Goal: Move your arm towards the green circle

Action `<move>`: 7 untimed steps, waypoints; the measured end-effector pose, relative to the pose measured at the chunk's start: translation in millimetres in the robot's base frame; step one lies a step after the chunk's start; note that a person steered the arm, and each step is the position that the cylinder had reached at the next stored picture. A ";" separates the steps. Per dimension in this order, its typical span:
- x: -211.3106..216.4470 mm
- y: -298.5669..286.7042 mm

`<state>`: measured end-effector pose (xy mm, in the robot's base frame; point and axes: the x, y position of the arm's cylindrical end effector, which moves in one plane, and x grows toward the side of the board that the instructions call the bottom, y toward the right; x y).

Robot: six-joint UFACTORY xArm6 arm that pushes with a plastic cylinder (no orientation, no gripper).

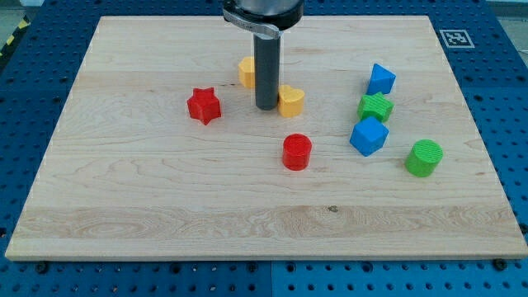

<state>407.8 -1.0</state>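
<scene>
Still far from the green circle (424, 157), my tip (266, 107), no pincer, needed to slide right and down.

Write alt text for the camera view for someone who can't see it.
My tip rests mid-board between two yellow blocks, far from the green circle at the view's right. Red, blue and green blocks are scattered on the wooden board.

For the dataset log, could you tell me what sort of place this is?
Most likely a robotics lab bench: a wooden board on a blue perforated table, a fiducial marker at the board's corner, and my tip among small coloured blocks.
</scene>
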 end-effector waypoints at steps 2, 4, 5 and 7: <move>63.6 -6.4; 136.9 35.2; 138.9 100.4; 115.9 148.5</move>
<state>523.7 147.5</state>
